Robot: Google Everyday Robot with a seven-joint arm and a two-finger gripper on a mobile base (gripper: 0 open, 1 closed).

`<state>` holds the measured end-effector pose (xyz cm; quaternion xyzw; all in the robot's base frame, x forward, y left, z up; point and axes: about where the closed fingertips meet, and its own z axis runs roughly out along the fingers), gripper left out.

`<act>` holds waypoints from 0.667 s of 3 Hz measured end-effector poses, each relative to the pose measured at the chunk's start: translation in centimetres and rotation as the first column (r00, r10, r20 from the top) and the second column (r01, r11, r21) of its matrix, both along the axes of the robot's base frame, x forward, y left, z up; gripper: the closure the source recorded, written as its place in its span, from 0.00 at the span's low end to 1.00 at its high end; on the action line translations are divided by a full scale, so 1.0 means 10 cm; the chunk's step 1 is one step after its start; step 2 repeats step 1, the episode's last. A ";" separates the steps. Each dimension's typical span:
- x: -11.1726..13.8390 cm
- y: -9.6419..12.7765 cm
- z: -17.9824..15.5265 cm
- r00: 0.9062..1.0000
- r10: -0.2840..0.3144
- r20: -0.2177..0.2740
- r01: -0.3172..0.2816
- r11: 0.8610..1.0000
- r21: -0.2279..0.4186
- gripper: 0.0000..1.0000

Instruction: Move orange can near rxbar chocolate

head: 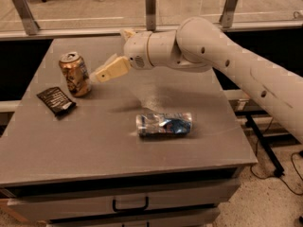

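The orange can (75, 74) stands upright on the left part of the grey table (109, 150). The rxbar chocolate (56, 100), a flat dark wrapper with white print, lies just left of and in front of the can, a small gap apart. My gripper (111, 56) is open and empty, right of the can and slightly above the table. Its nearer pale finger (111, 70) points at the can but does not touch it.
A crushed silver-and-blue can (164, 124) lies on its side near the table's middle right. My arm (227, 60) reaches in from the right over the table's back. A rail with metal posts (150, 8) runs behind the table. Drawers (130, 205) sit below the front edge.
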<state>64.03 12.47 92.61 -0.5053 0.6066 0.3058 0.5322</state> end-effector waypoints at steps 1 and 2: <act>0.03 -0.72 0.16 0.980 -0.195 0.036 0.193 0.980 0.044 0.00; 0.03 -0.72 0.16 0.980 -0.195 0.036 0.193 0.980 0.044 0.00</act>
